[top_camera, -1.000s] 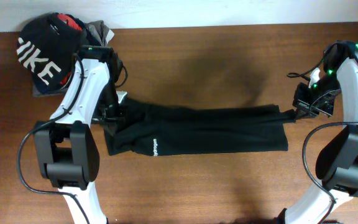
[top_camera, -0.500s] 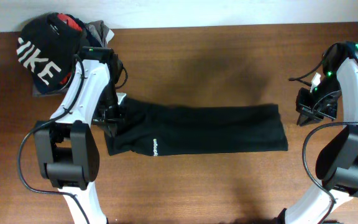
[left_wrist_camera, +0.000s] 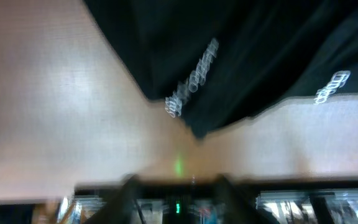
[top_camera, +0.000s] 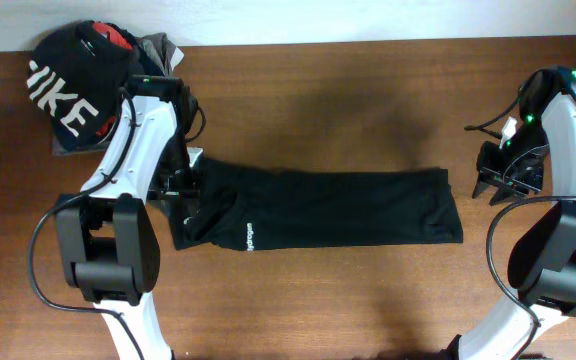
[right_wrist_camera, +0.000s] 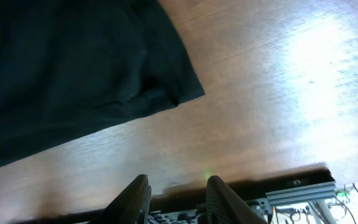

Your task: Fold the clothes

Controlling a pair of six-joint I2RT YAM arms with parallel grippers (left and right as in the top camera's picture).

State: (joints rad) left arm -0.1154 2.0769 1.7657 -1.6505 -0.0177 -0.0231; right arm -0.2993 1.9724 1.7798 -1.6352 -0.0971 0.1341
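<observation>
**Overhead.** The leggings [top_camera: 318, 210] lie flat and lengthwise across the middle of the table [top_camera: 318, 100], already folded along their length. The left gripper [top_camera: 183, 190] sits over their wider end. The right gripper [top_camera: 488, 185] stands just off their narrow end, clear of the cloth. Judgement: an arm at each end suits laying the cloth straight before a further fold. A lettered black top [top_camera: 63, 85] is heaped beyond the wider end, apart from the leggings.

**Left wrist.** Blurred. The left gripper [left_wrist_camera: 176, 186] has its jaws partly apart, with bare wood between them and nothing held. The leggings [left_wrist_camera: 260, 50] fill the upper frame. Their white lettering [left_wrist_camera: 191, 81] shows large here, but is small from overhead.

**Right wrist.** The right gripper [right_wrist_camera: 176, 196] has its jaws partly parted and empty. The leggings' hem corner [right_wrist_camera: 191, 93] lies loose ahead of the fingers. This gap is plainer here than from above.
</observation>
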